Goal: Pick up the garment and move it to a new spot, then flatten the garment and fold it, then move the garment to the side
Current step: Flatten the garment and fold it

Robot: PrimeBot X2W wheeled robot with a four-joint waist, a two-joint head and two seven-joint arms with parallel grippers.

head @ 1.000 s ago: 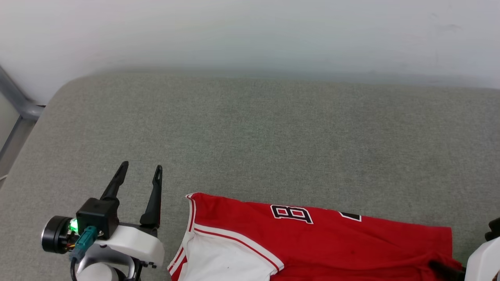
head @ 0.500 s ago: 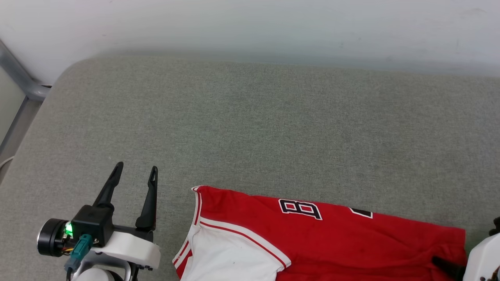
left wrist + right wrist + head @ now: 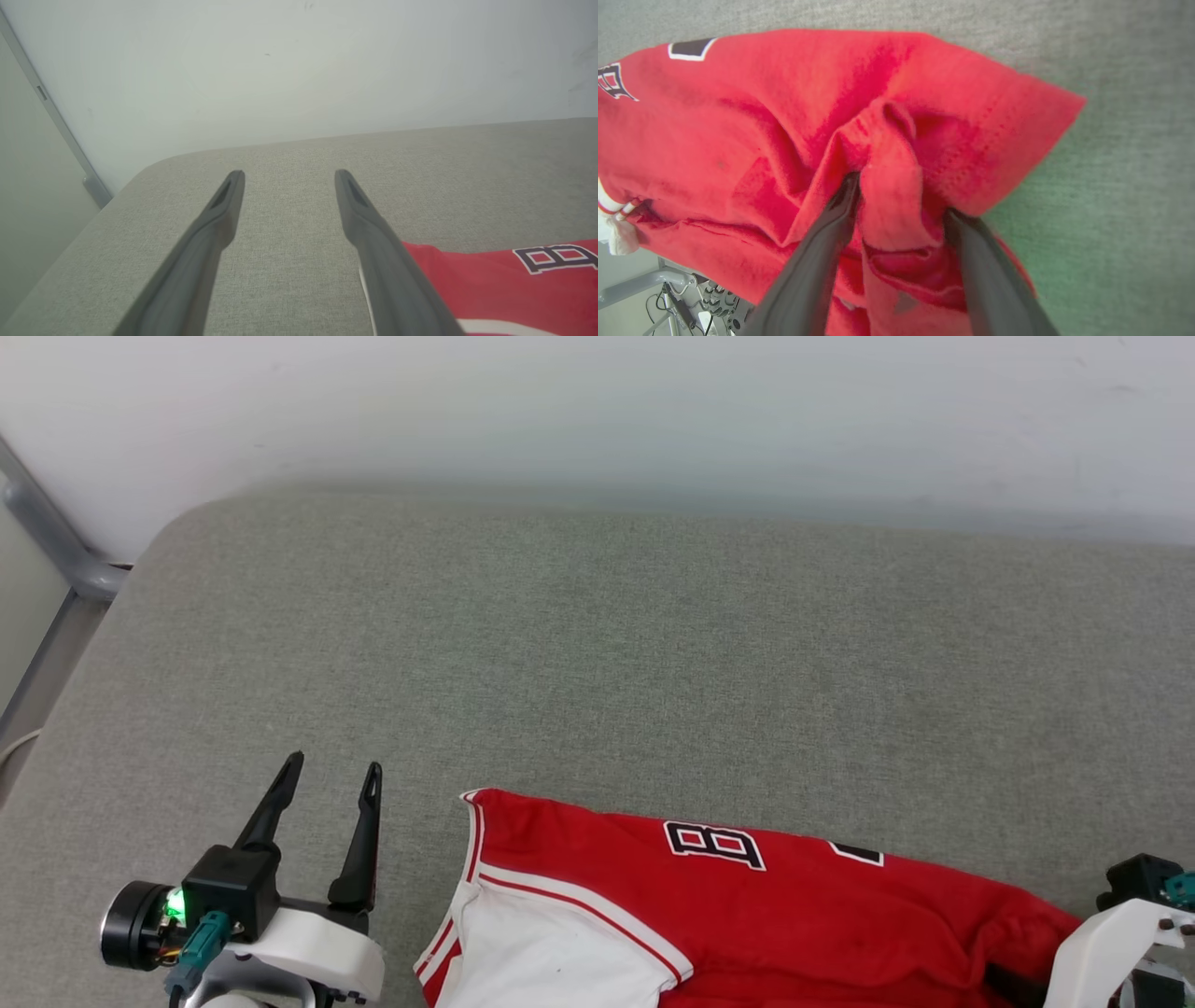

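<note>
A wide grey-green fabric cushion with a rounded far-left corner. Behind the cushion stands a plain white wall. Beside the cushion's left edge slants a grey metal rail. Below the cushion's edge show a grey frame and tangled cables.

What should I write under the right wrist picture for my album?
Right gripper straddles a bunched fold of the red jersey on a grey upholstered surface.

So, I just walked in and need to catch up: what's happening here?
A two-armed robot is working on a red jersey T-shirt lying on a grey padded surface. Its right gripper straddles a bunched fold at the shirt's edge, jaws apart. The left gripper hovers open beside the shirt, touching nothing.
</note>
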